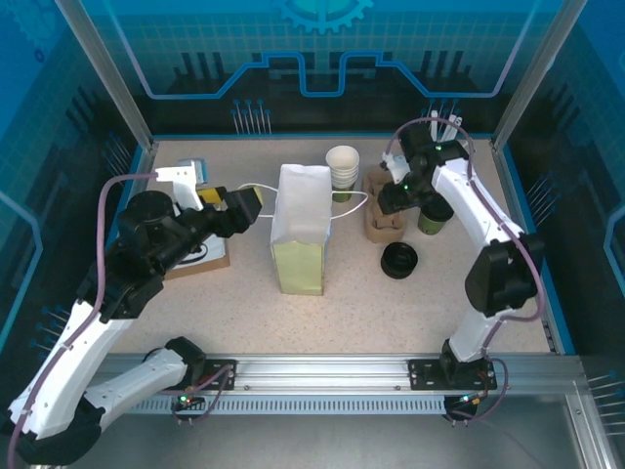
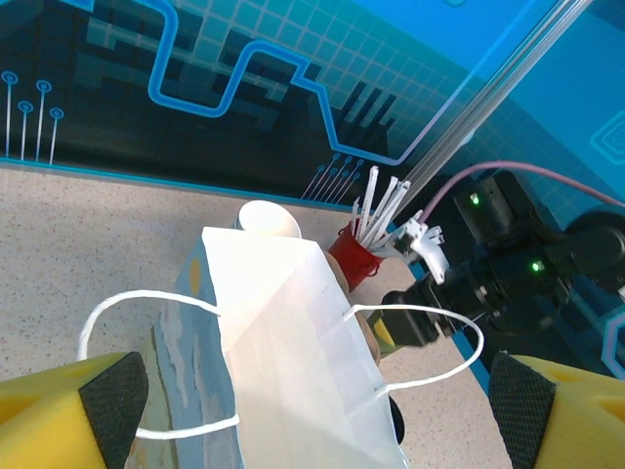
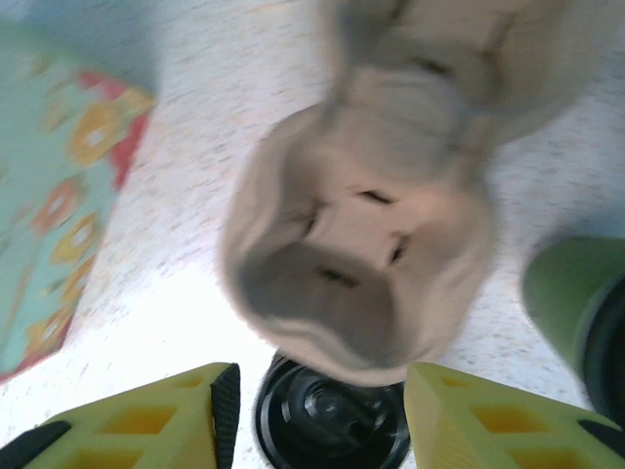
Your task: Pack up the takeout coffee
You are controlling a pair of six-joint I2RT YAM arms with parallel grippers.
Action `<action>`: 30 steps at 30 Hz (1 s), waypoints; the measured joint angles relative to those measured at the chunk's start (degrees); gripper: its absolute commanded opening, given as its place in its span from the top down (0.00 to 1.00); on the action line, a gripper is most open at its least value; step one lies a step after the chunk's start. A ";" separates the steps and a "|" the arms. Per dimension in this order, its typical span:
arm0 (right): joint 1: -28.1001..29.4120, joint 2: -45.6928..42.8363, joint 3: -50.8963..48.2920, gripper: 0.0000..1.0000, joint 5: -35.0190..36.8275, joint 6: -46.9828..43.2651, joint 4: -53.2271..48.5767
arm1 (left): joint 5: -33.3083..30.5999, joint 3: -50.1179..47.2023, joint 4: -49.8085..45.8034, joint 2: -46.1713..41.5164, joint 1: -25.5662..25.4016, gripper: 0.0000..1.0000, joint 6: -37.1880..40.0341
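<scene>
The takeout coffee (image 1: 435, 217), an olive-green cup with a black lid, stands upright at the right of the table; its green wall shows at the right edge of the right wrist view (image 3: 574, 298). My right gripper (image 1: 395, 200) hovers just left of it, above the brown pulp cup carrier (image 1: 383, 213), open and holding nothing (image 3: 322, 420). The white paper bag (image 1: 298, 230) sits mid-table with its string handles out. My left gripper (image 1: 244, 205) is open at the bag's left side, its yellow fingers (image 2: 68, 410) spread wide.
A nested stack of lidless cups (image 1: 343, 168) stands behind the bag. Loose black lids (image 1: 399, 260) lie in front of the carrier (image 3: 361, 225), below my right fingers (image 3: 332, 415). A red holder of white sticks (image 2: 356, 256) stands at the back right. A flat printed card (image 1: 200, 256) lies under the left arm.
</scene>
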 measured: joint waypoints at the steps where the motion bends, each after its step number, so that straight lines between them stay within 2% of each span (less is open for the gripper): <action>1: 0.74 -0.98 -1.33 0.47 -0.81 -1.25 0.20 | -0.04 -0.28 -0.17 -0.66 0.00 0.07 0.02; 4: 1.86 -1.18 -3.74 0.47 -2.89 -4.35 0.39 | -0.24 -1.27 -1.01 -2.49 0.00 0.07 0.00; 9: 2.80 3.54 -3.85 0.48 -3.43 -6.64 0.68 | -0.70 -1.70 -2.47 -3.43 0.00 0.07 0.00; 18: 5.38 10.84 0.50 0.47 -1.86 -7.82 0.72 | -1.29 -2.25 -2.75 -3.69 0.00 0.06 -0.02; 30: 5.42 14.03 3.50 0.59 -0.33 -8.83 0.17 | -1.36 -2.36 -2.75 -3.08 0.00 0.06 0.00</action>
